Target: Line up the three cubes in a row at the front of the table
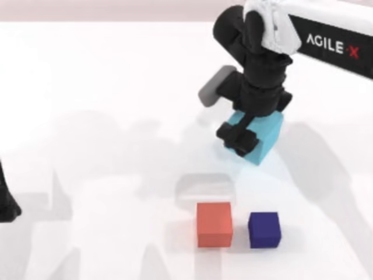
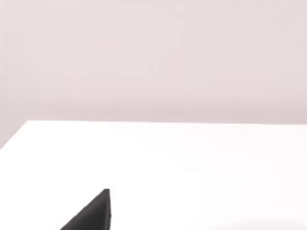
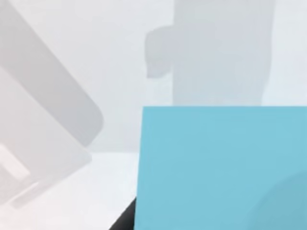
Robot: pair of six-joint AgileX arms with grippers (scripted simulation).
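My right gripper is shut on the large light cyan-blue cube, right of the table's middle. In the right wrist view the cyan cube fills the near part, with one dark finger against its side. A pale shadow lies on the table below and to the left, so the cube appears to be held above the surface. The coral-red cube and the small navy cube sit side by side near the front edge, a small gap between them. My left arm is parked at the left edge.
A pale pinkish band runs along the table's far edge. The left wrist view shows only bare white table, one dark finger and the pink background.
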